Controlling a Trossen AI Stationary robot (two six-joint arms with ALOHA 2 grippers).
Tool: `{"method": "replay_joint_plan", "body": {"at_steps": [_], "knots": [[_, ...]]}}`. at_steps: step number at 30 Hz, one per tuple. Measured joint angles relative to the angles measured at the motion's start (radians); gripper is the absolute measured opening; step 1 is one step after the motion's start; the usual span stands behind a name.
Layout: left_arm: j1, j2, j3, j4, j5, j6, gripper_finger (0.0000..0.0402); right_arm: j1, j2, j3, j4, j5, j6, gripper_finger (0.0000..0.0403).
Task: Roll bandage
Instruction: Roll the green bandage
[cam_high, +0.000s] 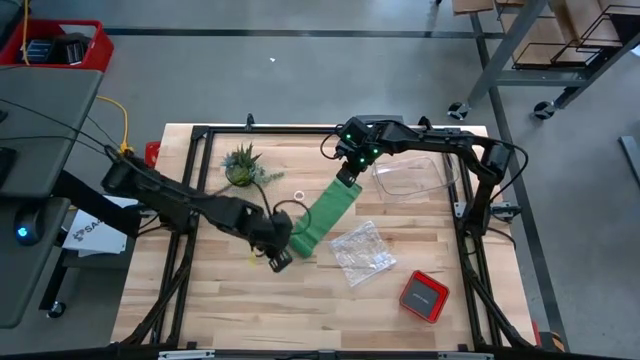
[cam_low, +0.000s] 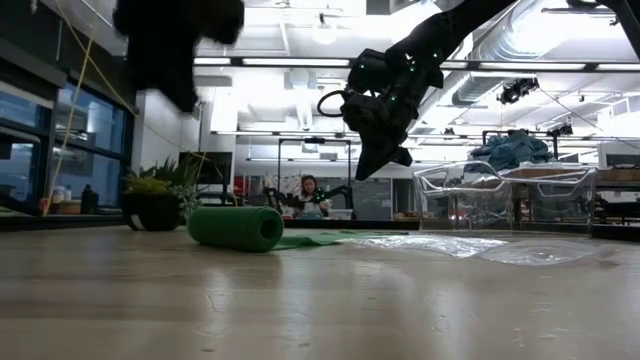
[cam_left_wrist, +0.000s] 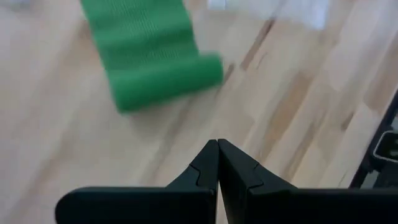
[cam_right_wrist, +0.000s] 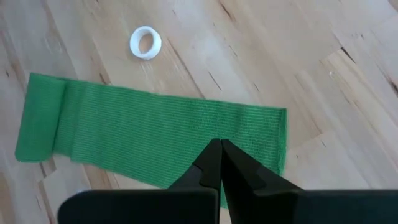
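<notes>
Left arm reaches in from the table's left edge, stretched long across the boards toward the middle, its wrist bent down at the end. Left gripper (cam_high: 279, 256) is well above the wood, fingers (cam_left_wrist: 208, 163) pressed tight together – no gap between the tips, nothing between them. Right arm comes in from the right side, elbow folded near the back rail, forearm running leftward with green lights glowing on the wrist. Right gripper (cam_high: 346, 178) hangs raised above the table, pointing down and tilted a little – its fingers (cam_right_wrist: 231, 163) closed flat against each other too, empty
</notes>
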Motion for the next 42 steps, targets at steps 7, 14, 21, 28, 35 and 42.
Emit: {"method": "replay_joint_plan", "body": {"at_steps": [7, 14, 21, 28, 35, 42], "knots": [[0.020, 0.122, -0.168, 0.303, 0.131, -0.160, 0.0000, 0.001, 0.000, 0.000, 0.014, 0.000, 0.026, 0.0000], [0.067, 0.224, -0.175, 0.392, 0.139, -0.179, 0.0000, 0.001, 0.000, 0.000, 0.016, 0.000, 0.026, 0.0000], [0.141, 0.223, -0.135, 0.419, 0.130, -0.137, 0.0000, 0.001, 0.000, 0.000, 0.016, 0.000, 0.042, 0.0000], [0.205, 0.148, 0.013, 0.354, 0.024, 0.029, 0.0000, 0.000, -0.002, 0.000, 0.019, 0.000, 0.044, 0.0000], [0.225, 0.031, 0.137, 0.301, -0.086, 0.195, 0.0000, 0.000, -0.010, 0.000, 0.019, -0.039, 0.017, 0.0000], [0.225, -0.094, 0.170, 0.297, -0.250, 0.257, 0.0000, 0.037, -0.007, 0.000, -0.024, -0.150, -0.027, 0.0000]]}}
